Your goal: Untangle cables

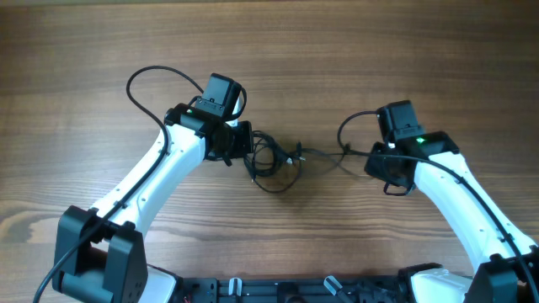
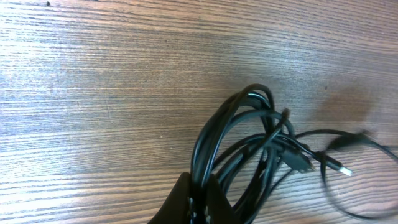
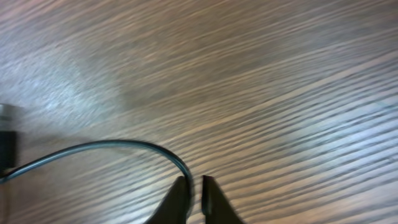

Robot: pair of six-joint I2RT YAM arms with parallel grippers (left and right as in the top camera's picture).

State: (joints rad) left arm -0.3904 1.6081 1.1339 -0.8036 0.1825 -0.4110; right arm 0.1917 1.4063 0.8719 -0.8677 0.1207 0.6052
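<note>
The cables (image 1: 274, 162) are a tangle of thin black cords at the table's middle. My left gripper (image 1: 242, 143) sits at the tangle's left edge. In the left wrist view it (image 2: 199, 198) is shut on several looped strands of the coil (image 2: 249, 134), and a small plug (image 2: 339, 167) lies loose to the right. One cord (image 1: 333, 156) runs from the tangle rightwards to my right gripper (image 1: 376, 162). In the right wrist view the fingers (image 3: 194, 193) are slightly open around that single strand (image 3: 99, 147), which arcs away to the left just above the wood.
The wooden table (image 1: 278, 50) lies all round. The thicker arm cables loop above each wrist, one at the left (image 1: 152, 74) and one at the right (image 1: 349, 126). The arm bases stand at the front edge.
</note>
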